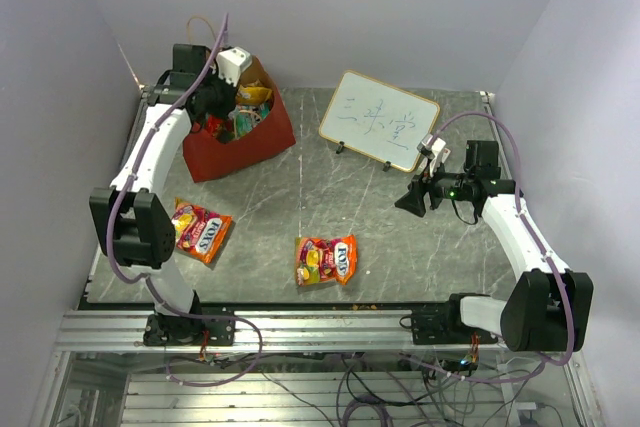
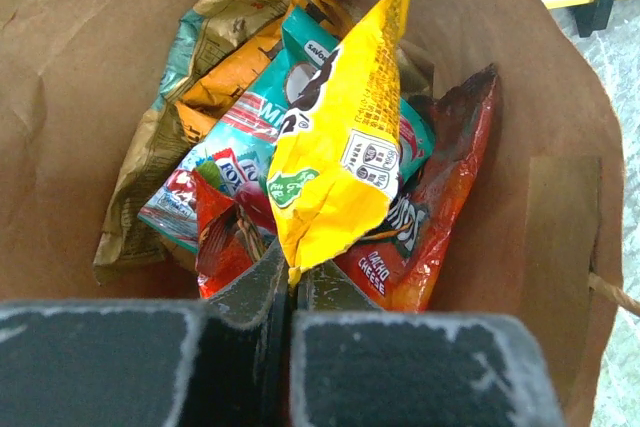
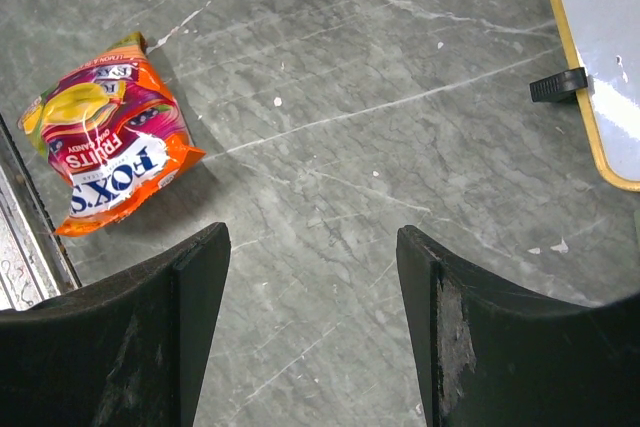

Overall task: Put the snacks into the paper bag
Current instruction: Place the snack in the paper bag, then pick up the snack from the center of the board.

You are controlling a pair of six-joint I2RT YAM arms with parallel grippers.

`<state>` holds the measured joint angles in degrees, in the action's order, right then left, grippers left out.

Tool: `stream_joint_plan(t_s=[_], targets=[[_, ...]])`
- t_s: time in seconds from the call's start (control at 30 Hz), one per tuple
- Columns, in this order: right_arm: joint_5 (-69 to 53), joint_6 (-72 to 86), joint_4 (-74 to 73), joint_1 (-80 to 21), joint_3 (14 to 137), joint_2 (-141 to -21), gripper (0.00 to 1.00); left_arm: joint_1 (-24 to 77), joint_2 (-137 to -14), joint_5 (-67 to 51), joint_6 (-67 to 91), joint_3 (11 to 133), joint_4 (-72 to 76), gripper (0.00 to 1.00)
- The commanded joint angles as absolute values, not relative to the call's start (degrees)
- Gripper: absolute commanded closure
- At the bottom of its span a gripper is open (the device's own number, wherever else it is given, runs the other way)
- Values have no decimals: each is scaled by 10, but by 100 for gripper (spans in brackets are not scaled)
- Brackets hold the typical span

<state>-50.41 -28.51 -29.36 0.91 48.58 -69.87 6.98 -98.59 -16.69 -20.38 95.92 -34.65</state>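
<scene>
Inside the bag (image 2: 60, 97), left jaws pinch the yellow pack (image 2: 340, 147) by its corner; right jaws gape empty over the table (image 3: 400, 147). Bag's pretty full, so a sloppy drop could leave the pack poking out.

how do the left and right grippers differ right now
The left gripper is shut, pinching a corner of the yellow packet; the right gripper is open and holds nothing. The left gripper is over the open paper bag; the right gripper is above the table, a Fox's packet off to its side. Both are dark two-finger grippers.
</scene>
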Motion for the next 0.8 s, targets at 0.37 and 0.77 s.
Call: stream_joint_plan(t_s=[0.37,0.77], targets=[[-511,-286,-279,17,478,-694,32,86,-994,-94,-202,1003,-354,60],[-512,-286,-279,20,478,-694,32,86,-931,-41,-220,992,-358,38]])
